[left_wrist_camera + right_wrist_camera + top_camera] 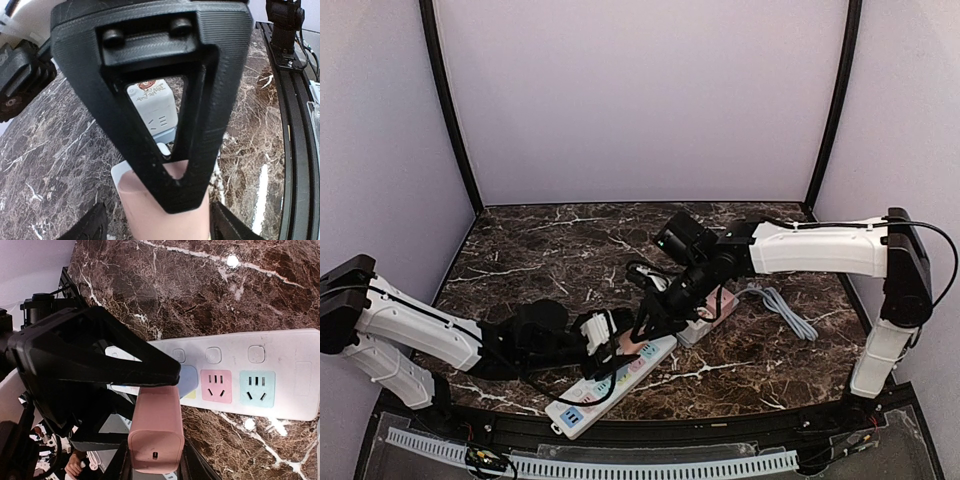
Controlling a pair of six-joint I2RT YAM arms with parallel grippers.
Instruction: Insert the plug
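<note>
Nearest my side, the white power strip lies slantwise on the marble bench, sockets face up so a plug can go straight down into it. The left tool sits low over the strip's middle, I judge to steady things at the socket. One of the right tool's fingers looms large in its camera, and I cannot tell whether the left tool is open or closed. Just past it, the pink plug is pinched by the right tool, which is closed on the plug's sides and reaches in from the far right, a hold that I think keeps the prong end free. The plug hangs over the strip by the pale blue socket, next to the pink socket. Its prongs are hidden, so I cannot say whether they have entered, and I would treat the seating as unconfirmed. Farther back, a grey cable trails across the bench.
</note>
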